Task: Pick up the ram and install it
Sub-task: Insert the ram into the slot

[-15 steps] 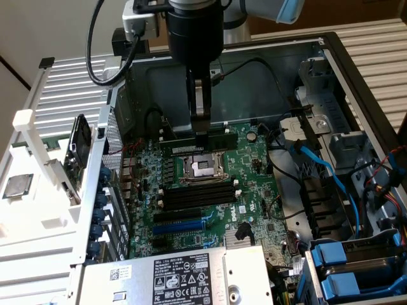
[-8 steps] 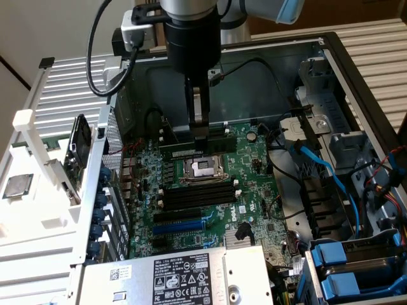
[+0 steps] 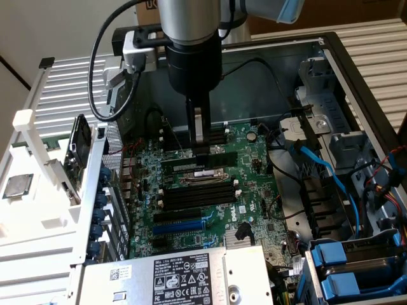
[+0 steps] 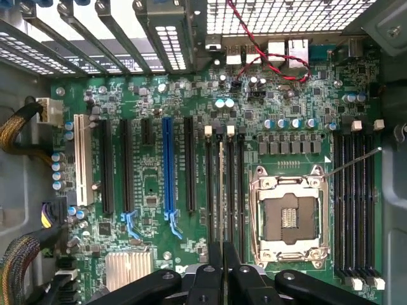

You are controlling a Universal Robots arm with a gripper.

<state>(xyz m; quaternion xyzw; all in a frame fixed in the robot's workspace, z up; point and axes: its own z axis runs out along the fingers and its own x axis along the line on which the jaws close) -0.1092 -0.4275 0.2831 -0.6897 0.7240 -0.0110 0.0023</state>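
Pick-up done. Hand [image 4: 222, 253] clamped on ram [image 4: 220, 190], which hangs edge-on straight below it, lined up among the slots [image 4: 210, 190] beside the socket [image 4: 289, 219]. Can't tell if it's seated.

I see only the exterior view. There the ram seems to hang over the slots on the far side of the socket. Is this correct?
Observer: No. In the wrist view the ram is edge-on over the other bank, between the socket and the blue slot.
Operator: Which slot of this bank is under it?
Observer: Counting from the socket, it lines up with the third.
Operator: Is the socket occupied?
Observer: No, it is empty inside its silver frame.
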